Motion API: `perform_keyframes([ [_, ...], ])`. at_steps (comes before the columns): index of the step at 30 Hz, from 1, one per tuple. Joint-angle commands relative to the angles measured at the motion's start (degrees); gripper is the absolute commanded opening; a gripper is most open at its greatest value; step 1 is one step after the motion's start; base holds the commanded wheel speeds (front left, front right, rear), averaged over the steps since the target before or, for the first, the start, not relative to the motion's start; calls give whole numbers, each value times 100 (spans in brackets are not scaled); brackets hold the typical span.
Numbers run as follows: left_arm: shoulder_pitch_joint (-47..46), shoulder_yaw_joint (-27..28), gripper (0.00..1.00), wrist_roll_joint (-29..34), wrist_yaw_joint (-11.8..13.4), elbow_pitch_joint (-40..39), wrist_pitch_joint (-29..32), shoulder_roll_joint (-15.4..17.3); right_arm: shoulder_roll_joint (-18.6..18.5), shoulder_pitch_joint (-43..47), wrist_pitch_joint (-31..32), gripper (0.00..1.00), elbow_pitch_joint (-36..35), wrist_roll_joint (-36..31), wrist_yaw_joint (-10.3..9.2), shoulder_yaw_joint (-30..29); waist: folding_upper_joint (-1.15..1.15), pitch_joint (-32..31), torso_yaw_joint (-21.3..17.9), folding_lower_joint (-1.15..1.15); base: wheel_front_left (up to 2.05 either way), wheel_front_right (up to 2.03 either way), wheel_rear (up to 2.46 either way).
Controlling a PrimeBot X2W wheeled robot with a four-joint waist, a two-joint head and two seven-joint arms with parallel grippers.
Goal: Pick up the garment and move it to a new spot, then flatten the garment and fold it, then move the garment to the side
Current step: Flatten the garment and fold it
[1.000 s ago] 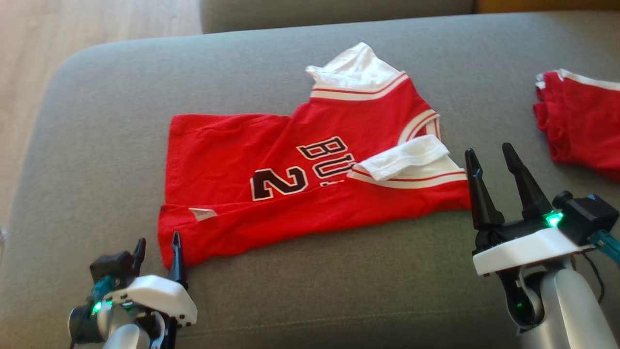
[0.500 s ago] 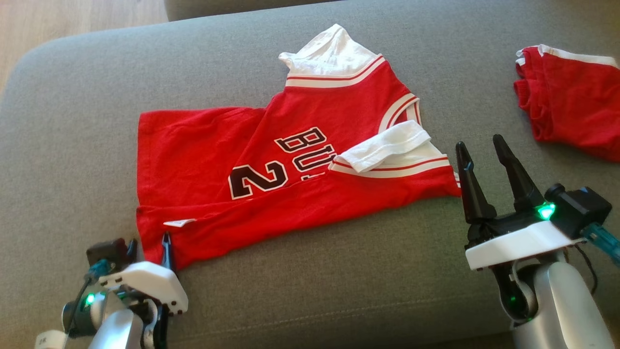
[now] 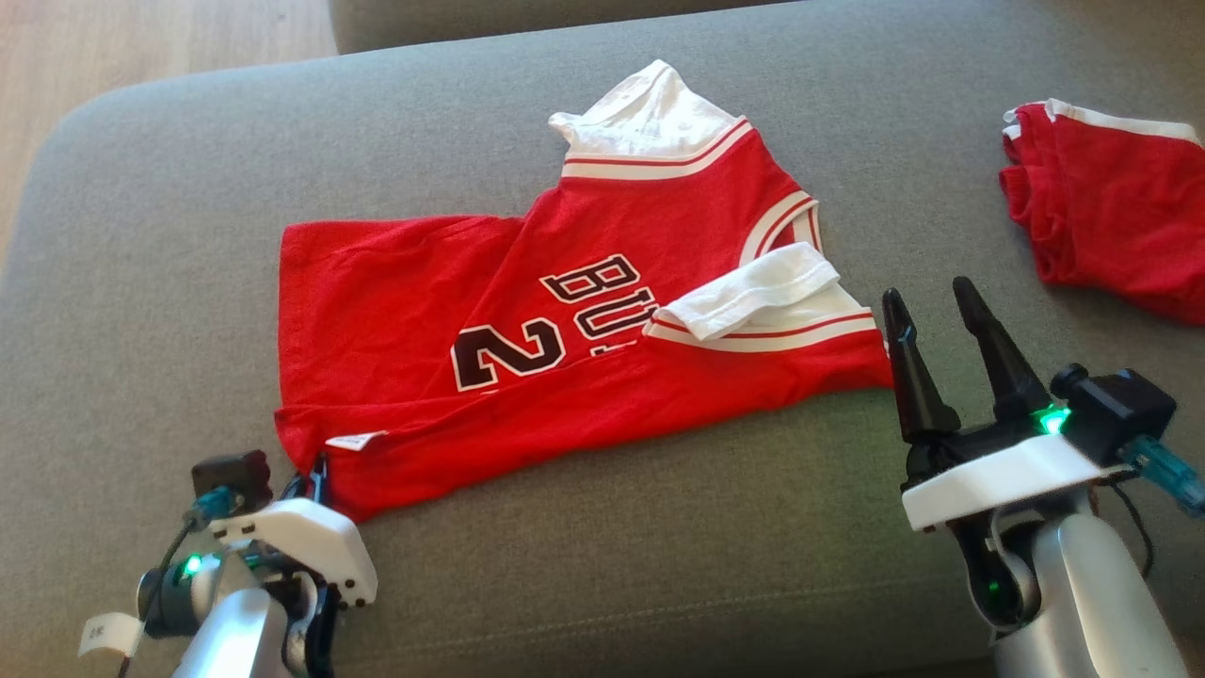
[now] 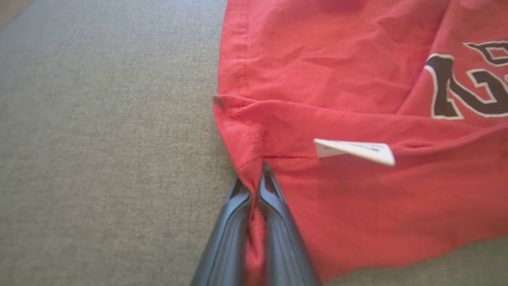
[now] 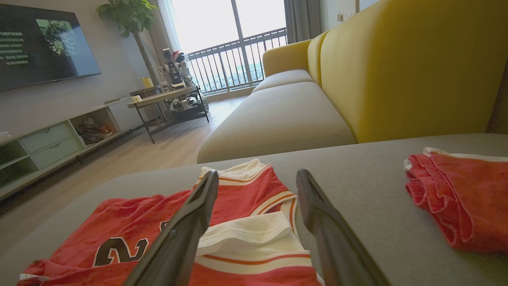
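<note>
While left gripper (image 4: 257, 174) pinches the jersey (image 3: 602, 311) hem, right gripper (image 3: 926, 288) agape, empty, near sleeve (image 3: 763, 292)

The head view looks from above, forward and down, on the grey sofa seat (image 3: 602, 565) and takes in the whole garment (image 3: 405, 311) from a middle distance. The left wrist view looks along its own fingers (image 4: 278, 238), very near to the cloth, at one hem corner with the white label (image 4: 353, 151). The right wrist view sits low and looks almost level over the seat, toward the yellow backrest (image 5: 397, 67) and the window (image 5: 214, 24). All three views share the garment.
</note>
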Motion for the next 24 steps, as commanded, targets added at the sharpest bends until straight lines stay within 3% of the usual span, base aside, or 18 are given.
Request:
perform_keyframes([
  [1, 48, 85, 0, 1, 12, 88, 35, 108, 18, -240, 55, 100, -105, 66, -2, 123, 0, -11, 29, 0, 0, 0, 0],
  [7, -17, 78, 0, 109, 131, -359, -438, 178, 18, -297, 540, 100, 560, 254, -2, -87, 0, -78, 181, 0, 0, 0, 0],
  [15, 73, -63, 0, 211, 224, -1012, -551, 133, 18, -784, 1048, 100, 1899, 288, -2, -694, 0, -120, 399, 0, 0, 0, 0],
  [24, 176, -196, 0, 208, 230, -1315, -488, 113, 18, -1443, 1057, 100, 3315, 286, -2, -978, 0, -92, 525, 0, 0, 0, 0],
])
